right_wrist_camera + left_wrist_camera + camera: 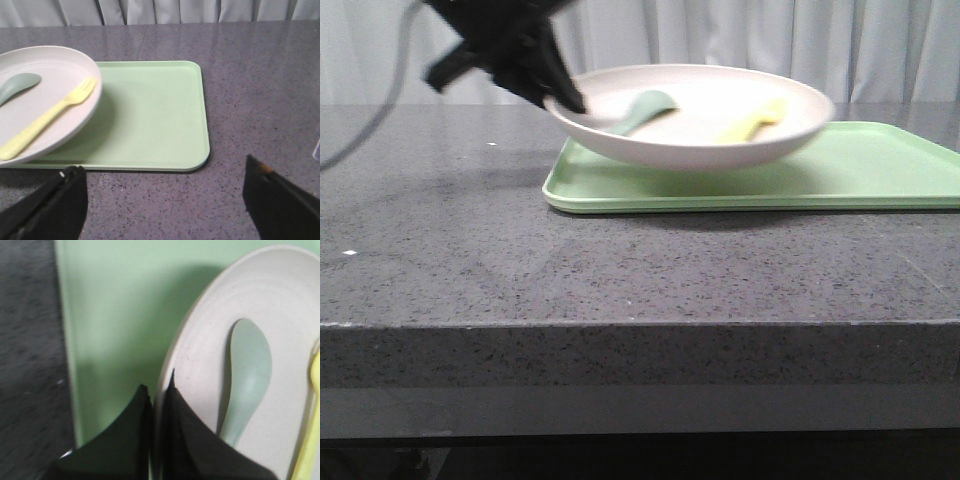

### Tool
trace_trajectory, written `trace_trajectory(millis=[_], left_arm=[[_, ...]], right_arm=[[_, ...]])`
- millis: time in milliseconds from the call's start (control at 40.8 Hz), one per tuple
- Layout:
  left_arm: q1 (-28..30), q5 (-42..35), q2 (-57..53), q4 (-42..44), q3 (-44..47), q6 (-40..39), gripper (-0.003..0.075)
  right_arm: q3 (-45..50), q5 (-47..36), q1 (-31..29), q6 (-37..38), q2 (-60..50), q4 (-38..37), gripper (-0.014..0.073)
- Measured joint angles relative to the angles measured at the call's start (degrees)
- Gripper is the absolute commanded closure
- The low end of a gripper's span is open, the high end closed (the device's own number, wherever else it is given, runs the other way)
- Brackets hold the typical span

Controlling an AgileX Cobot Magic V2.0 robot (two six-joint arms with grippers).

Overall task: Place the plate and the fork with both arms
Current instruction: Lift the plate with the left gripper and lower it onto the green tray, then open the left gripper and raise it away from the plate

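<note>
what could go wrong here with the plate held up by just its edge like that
1. The left gripper pinches only the rim of the plate, which hangs tilted above the green tray; it may pivot or slip out of the grip.
2. The fork and the teal spoon lie loose in the plate and might slide or fall off if it tips further.
3. The right gripper is open and away from the plate, so nothing backs up the hold.

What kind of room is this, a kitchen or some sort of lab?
Probably a staged test setup, not a real kitchen: a dark speckled stone-look counter, plain pale curtains behind, and one light green rectangular tray with plastic tableware.
</note>
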Motion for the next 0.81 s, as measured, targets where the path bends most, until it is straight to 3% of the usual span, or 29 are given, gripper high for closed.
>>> trace_trajectory(millis=[270, 490, 613, 809], left_arm=[[-3.50, 0.01, 10.78, -0.37, -12.11, -4.32, 0.0738], [-3.50, -1.09, 12.56, -0.37, -13.20, -6.46, 0.0724], [-3.50, -1.18, 12.93, -0.37, -13.20, -6.82, 0.0625], [-3.50, -1.60, 12.93, -0.85, -13.60, -7.04, 0.0393]], right_arm=[[0.00, 0.00, 0.00, 0.00, 0.00, 0.00, -0.0057], [0.00, 0.00, 0.00, 0.00, 0.00, 0.00, -0.0057], [0.00, 0.00, 0.00, 0.00, 0.00, 0.00, -0.0057], [-0.02, 0.00, 0.00, 0.00, 0.00, 0.00, -0.0057]])
